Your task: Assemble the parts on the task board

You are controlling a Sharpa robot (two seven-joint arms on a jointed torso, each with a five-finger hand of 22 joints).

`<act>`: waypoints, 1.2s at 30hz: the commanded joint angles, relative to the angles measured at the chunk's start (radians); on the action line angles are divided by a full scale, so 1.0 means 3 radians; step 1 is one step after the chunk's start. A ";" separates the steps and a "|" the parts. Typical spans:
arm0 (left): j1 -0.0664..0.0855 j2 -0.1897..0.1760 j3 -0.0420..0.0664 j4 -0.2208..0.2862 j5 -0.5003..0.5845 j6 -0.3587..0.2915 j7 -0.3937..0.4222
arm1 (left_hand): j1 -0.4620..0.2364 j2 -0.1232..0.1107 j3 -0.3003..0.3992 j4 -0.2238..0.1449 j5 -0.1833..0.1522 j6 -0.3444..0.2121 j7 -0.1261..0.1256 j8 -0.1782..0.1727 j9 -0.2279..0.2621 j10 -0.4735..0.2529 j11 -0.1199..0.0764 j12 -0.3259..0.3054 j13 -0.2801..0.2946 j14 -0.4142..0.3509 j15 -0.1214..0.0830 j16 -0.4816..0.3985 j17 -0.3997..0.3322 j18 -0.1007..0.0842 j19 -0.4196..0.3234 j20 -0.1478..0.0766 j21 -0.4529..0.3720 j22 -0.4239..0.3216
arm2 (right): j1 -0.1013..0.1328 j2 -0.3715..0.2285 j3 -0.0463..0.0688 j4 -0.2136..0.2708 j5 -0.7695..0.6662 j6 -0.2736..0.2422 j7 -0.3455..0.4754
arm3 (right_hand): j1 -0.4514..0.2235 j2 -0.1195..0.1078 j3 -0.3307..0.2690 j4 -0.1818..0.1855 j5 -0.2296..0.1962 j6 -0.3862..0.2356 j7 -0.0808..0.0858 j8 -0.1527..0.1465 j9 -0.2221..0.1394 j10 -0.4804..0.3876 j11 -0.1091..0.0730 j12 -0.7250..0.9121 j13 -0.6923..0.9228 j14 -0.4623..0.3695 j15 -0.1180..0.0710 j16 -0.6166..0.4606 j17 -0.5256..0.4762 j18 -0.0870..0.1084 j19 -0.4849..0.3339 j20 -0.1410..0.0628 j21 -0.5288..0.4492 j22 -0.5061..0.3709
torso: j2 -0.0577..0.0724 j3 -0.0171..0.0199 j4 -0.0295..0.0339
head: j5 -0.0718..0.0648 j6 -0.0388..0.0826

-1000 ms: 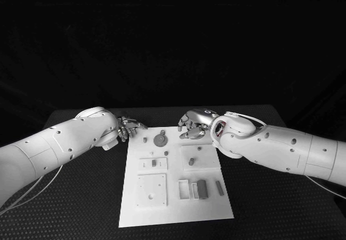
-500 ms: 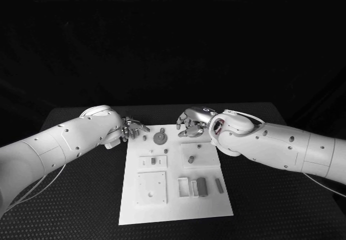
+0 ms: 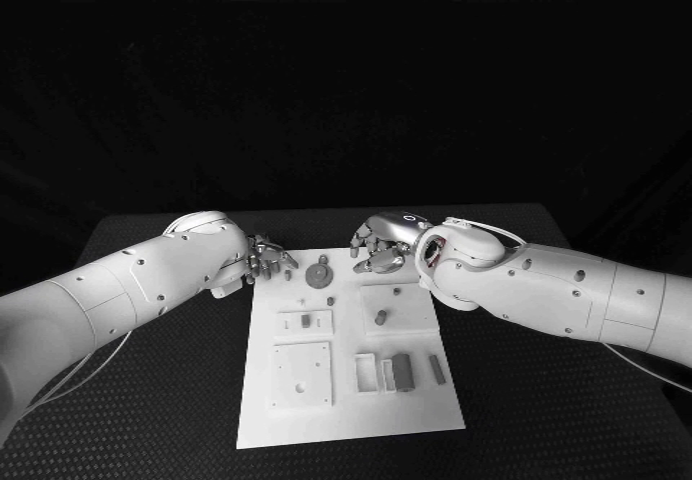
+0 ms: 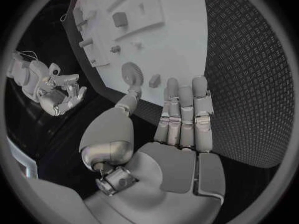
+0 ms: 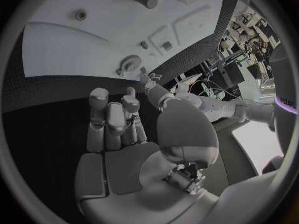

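The white task board [image 3: 353, 400] lies in the middle of the table. A grey gear [image 3: 319, 277] sits near its far end, with small pegs [image 3: 381, 318] and block parts [image 3: 404, 370] further down the board. My left hand [image 3: 264, 257] hovers at the board's far left corner with its fingers [image 4: 182, 115] stretched out, holding nothing. My right hand [image 3: 378, 247] hangs over the far right corner with its fingers [image 5: 112, 117] loosely bent and nothing in them. The gear [image 4: 132, 73] [image 5: 129, 63] lies between the two hands, just beyond the fingertips.
Black textured table [image 3: 548, 400] surrounds the board on all sides. Two raised square plates [image 3: 303, 375] stand on the board's left half. A slotted holder [image 3: 371, 375] stands beside the block parts near the front right.
Both hands have stayed at the board's far end. The right hand has edged slightly toward the gear, and the left arm has shifted a little.
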 commanded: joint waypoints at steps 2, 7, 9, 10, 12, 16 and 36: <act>0.0005 0.0029 -0.0006 -0.0004 -0.0043 0.0039 0.0036 | 0.0000 -0.0020 0.0018 0.0017 -0.0010 -0.0005 0.0007 -0.0017 -0.0001 -0.0015 -0.0005 0.0020 0.0005 0.0005 -0.0009 0.0024 -0.0002 0.0095 -0.0003 -0.0024 0.0011 0.0006 | -0.0001 0.0004 0.0002 0.0003 -0.0011 0.0013 0.0012 | -0.0019 -0.0004 0.0006 0.0019 0.0007 -0.0008 0.0026 -0.0014 0.0004 -0.0001 0.0019 -0.0012 0.0000 -0.0019 0.0005 -0.0013 0.0002 0.0154 -0.0005 -0.0024 -0.0014 0.0028 | 0.0004 -0.0002 0.0000 | -0.0004 -0.0002; 0.0004 0.0028 -0.0006 -0.0011 -0.0043 0.0042 0.0039 | 0.0001 -0.0013 0.0025 0.0022 -0.0010 0.0004 0.0005 -0.0015 0.0001 -0.0015 -0.0007 0.0025 0.0008 0.0006 -0.0010 0.0027 -0.0002 0.0095 -0.0001 -0.0025 0.0013 0.0010 | -0.0001 0.0004 0.0003 0.0004 -0.0011 0.0014 0.0011 | -0.0020 -0.0005 0.0006 0.0019 0.0007 -0.0008 0.0027 -0.0015 0.0004 -0.0001 0.0019 -0.0012 0.0000 -0.0019 0.0005 -0.0014 0.0002 0.0154 -0.0005 -0.0024 -0.0014 0.0028 | 0.0003 0.0001 0.0000 | -0.0008 -0.0006; 0.0004 0.0030 -0.0006 -0.0025 -0.0043 0.0052 0.0036 | 0.0001 -0.0012 0.0026 0.0022 -0.0010 0.0006 0.0004 -0.0015 0.0001 -0.0016 -0.0007 0.0026 0.0008 0.0006 -0.0011 0.0028 -0.0002 0.0095 -0.0001 -0.0025 0.0013 0.0011 | -0.0001 0.0004 0.0003 0.0004 -0.0011 0.0014 0.0011 | -0.0020 -0.0005 0.0007 0.0020 0.0007 -0.0008 0.0027 -0.0015 0.0005 -0.0001 0.0019 -0.0012 0.0000 -0.0020 0.0005 -0.0014 0.0001 0.0154 -0.0005 -0.0024 -0.0014 0.0028 | 0.0003 0.0001 0.0001 | -0.0011 -0.0008; 0.0005 0.0031 -0.0006 -0.0031 -0.0043 0.0053 0.0034 | 0.0002 -0.0011 0.0028 0.0023 -0.0010 0.0011 0.0003 -0.0013 0.0003 -0.0016 -0.0008 0.0027 0.0009 0.0007 -0.0011 0.0029 -0.0002 0.0095 -0.0001 -0.0025 0.0014 0.0012 | -0.0001 0.0005 0.0003 0.0003 -0.0011 0.0014 0.0011 | -0.0020 -0.0005 0.0007 0.0020 0.0007 -0.0008 0.0027 -0.0015 0.0005 -0.0001 0.0019 -0.0012 0.0000 -0.0020 0.0005 -0.0014 0.0001 0.0154 -0.0005 -0.0024 -0.0014 0.0028 | 0.0002 0.0001 0.0003 | -0.0012 -0.0009; 0.0005 0.0034 -0.0006 -0.0042 -0.0045 0.0075 0.0032 | 0.0004 -0.0007 0.0032 0.0023 -0.0010 0.0023 0.0000 -0.0009 0.0006 -0.0018 -0.0010 0.0030 0.0011 0.0006 -0.0012 0.0031 -0.0003 0.0095 -0.0001 -0.0026 0.0015 0.0016 | -0.0001 0.0006 0.0003 0.0003 -0.0011 0.0014 0.0011 | -0.0020 -0.0005 0.0007 0.0020 0.0007 -0.0008 0.0027 -0.0015 0.0005 -0.0001 0.0019 -0.0012 0.0000 -0.0019 0.0005 -0.0014 0.0002 0.0154 -0.0005 -0.0023 -0.0014 0.0028 | 0.0002 0.0002 0.0004 | -0.0012 -0.0011; 0.0005 0.0043 -0.0006 -0.0056 -0.0057 0.0104 0.0040 | 0.0022 0.0011 0.0042 0.0013 -0.0008 0.0047 -0.0007 -0.0002 0.0012 -0.0019 -0.0016 0.0038 0.0015 0.0007 -0.0016 0.0036 -0.0003 0.0095 0.0000 -0.0028 0.0019 0.0025 | -0.0001 0.0009 0.0004 0.0002 -0.0011 0.0014 0.0012 | -0.0020 -0.0006 0.0007 0.0021 0.0007 -0.0008 0.0027 -0.0015 0.0005 -0.0001 0.0020 -0.0012 0.0000 -0.0021 0.0005 -0.0015 -0.0002 0.0154 -0.0004 -0.0023 -0.0014 0.0028 | 0.0003 0.0004 0.0006 | -0.0010 -0.0016; 0.0002 0.0087 -0.0008 -0.0099 -0.0080 0.0200 0.0115 | 0.0065 0.0052 0.0054 -0.0031 -0.0008 0.0081 -0.0014 0.0005 0.0024 -0.0030 -0.0020 0.0047 0.0020 0.0000 -0.0018 0.0042 -0.0007 0.0090 -0.0007 -0.0029 0.0020 0.0044 | 0.0000 0.0013 0.0007 -0.0004 -0.0011 0.0017 0.0010 | -0.0022 -0.0008 0.0007 0.0024 0.0007 -0.0008 0.0027 -0.0015 0.0006 -0.0001 0.0020 -0.0012 0.0000 -0.0019 0.0005 -0.0014 0.0001 0.0154 -0.0004 -0.0023 -0.0015 0.0028 | 0.0002 0.0002 0.0007 | -0.0014 -0.0040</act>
